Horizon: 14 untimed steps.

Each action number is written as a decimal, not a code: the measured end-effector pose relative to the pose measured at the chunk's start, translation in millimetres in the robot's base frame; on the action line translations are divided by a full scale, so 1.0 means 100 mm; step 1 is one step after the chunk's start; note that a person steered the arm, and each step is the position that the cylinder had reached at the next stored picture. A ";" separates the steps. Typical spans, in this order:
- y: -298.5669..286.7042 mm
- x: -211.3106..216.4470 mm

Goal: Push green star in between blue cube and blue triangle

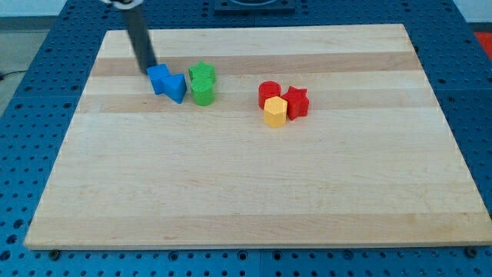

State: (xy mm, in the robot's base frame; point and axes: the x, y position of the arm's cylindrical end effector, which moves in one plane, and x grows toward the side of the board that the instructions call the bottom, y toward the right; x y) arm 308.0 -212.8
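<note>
A blue cube (158, 78) and a blue triangle (176, 88) sit touching each other at the view's upper left of the wooden board (246, 192). A green star (202, 73) lies just right of them, with a green cylinder (203, 92) touching its lower side. My tip (146, 68) is at the upper left edge of the blue cube, touching or nearly touching it. The rod rises from there toward the view's top.
A red cylinder (269, 93), a red star (297, 102) and a yellow hexagon (275, 112) cluster right of centre. The board lies on a blue perforated table (31, 115).
</note>
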 end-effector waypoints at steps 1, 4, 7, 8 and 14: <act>-0.34 0.04; 1.30 -0.20; 1.65 -0.29; 1.65 -0.29; 0.20 0.38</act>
State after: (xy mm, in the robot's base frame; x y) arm 346.2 -192.3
